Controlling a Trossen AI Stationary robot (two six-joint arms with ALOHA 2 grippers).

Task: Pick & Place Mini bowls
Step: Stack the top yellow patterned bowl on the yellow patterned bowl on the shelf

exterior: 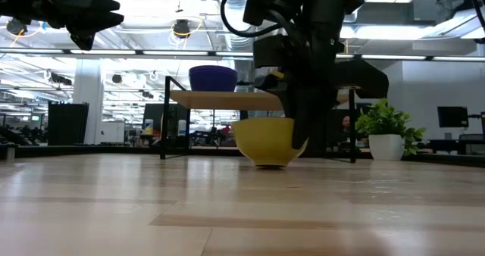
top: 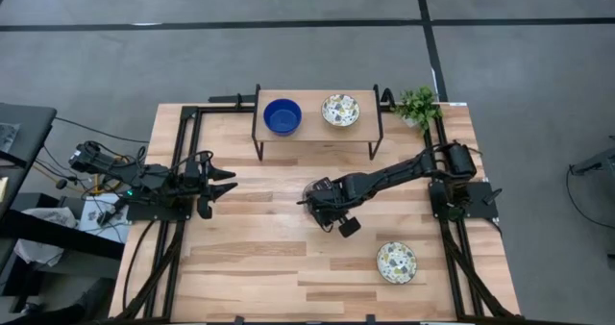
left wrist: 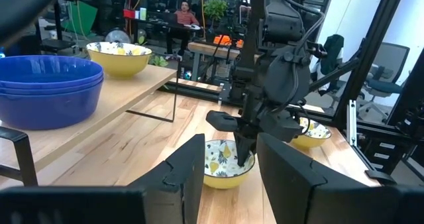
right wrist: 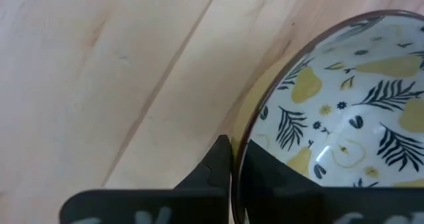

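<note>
A mini bowl [exterior: 264, 142], yellow outside and white with a leaf print inside [right wrist: 344, 118], stands on its base at the table's middle. In the high view my right gripper [top: 322, 208] covers it. The right gripper [exterior: 299, 138] is shut on its rim. Stacked blue bowls [top: 282, 115] and a patterned bowl [top: 340, 110] sit on the raised shelf. Another patterned bowl [top: 396, 262] rests on the table near the front right. My left gripper [top: 223, 186] hovers open at the table's left. My right gripper [right wrist: 237, 164] pinches the bowl's rim [right wrist: 244, 141], one finger [right wrist: 212, 171] outside the wall and the other inside. The fingers come from above, pointing down. The bowl stands upright with its base [exterior: 265, 163] on the table.
A wooden shelf on black legs [top: 317, 133] stands along the far edge, with a small green plant [top: 418, 104] at its right. Black frame rails [top: 178, 171] run along both table sides. Bare wood lies between the grippers and toward the near edge. People sit in the room behind.
</note>
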